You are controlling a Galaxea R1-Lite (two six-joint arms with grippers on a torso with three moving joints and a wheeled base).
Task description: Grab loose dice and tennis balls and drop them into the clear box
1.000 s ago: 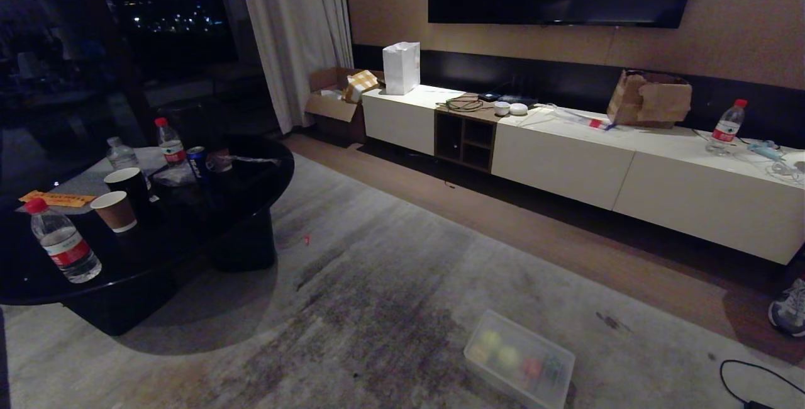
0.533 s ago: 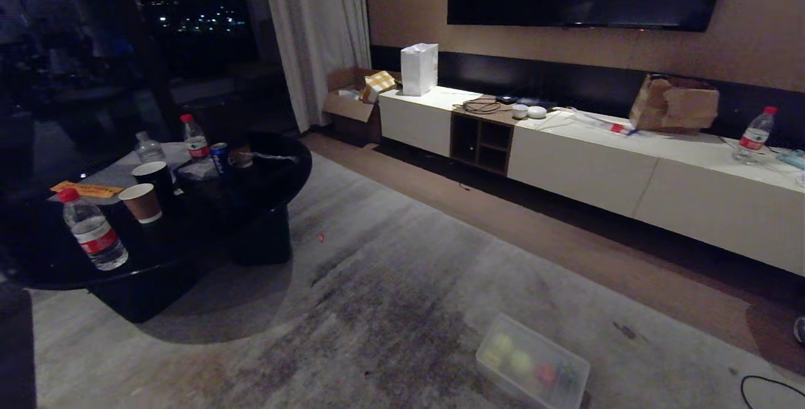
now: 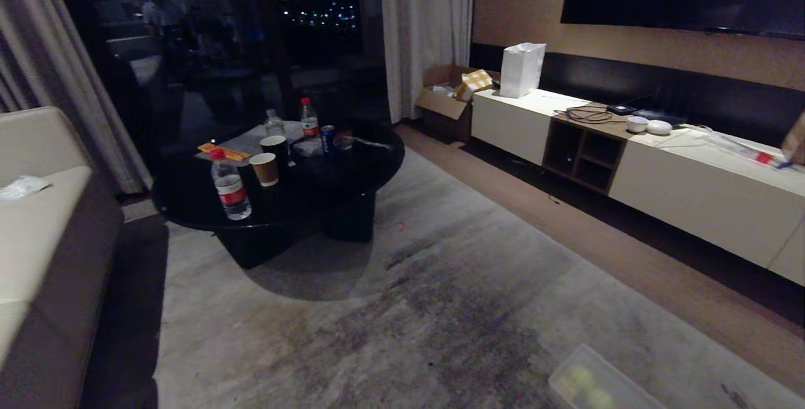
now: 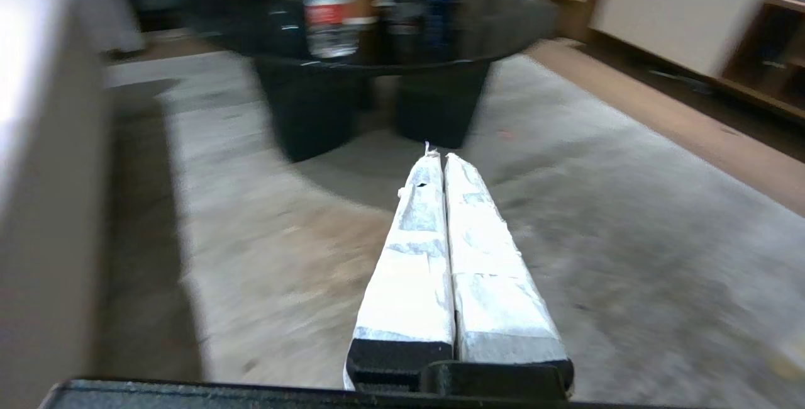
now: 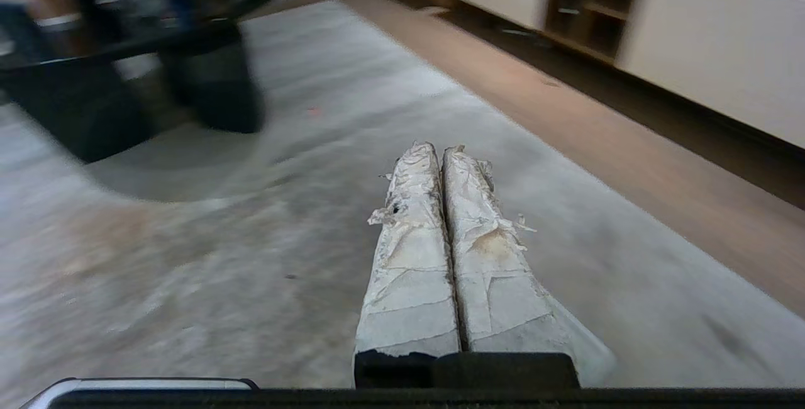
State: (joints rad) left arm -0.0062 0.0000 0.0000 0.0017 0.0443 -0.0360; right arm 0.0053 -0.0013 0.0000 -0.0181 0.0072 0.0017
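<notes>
The clear box (image 3: 569, 374) stands on the rug at the bottom right corner of the head view, cut off by the frame's edge. Two yellow-green tennis balls (image 3: 582, 377) show dimly through its wall. No dice can be made out in any view. Neither arm is in the head view. The left gripper (image 4: 438, 156) is shut and empty, held well above the rug and pointing toward the black table. The right gripper (image 5: 440, 148) is also shut and empty, pointing over the rug toward the wooden floor strip.
A round black table (image 3: 352, 176) with bottles and paper cups stands ahead to the left. A pale sofa (image 3: 38, 239) fills the left edge. A long white low cabinet (image 3: 692, 182) runs along the right wall, with a cardboard box (image 3: 443, 104) on the floor at its far end.
The whole head view has swung left: table, cabinet and clear box all slid right, the box now half out of frame, and the sofa came into view. The arms look unmoved.
</notes>
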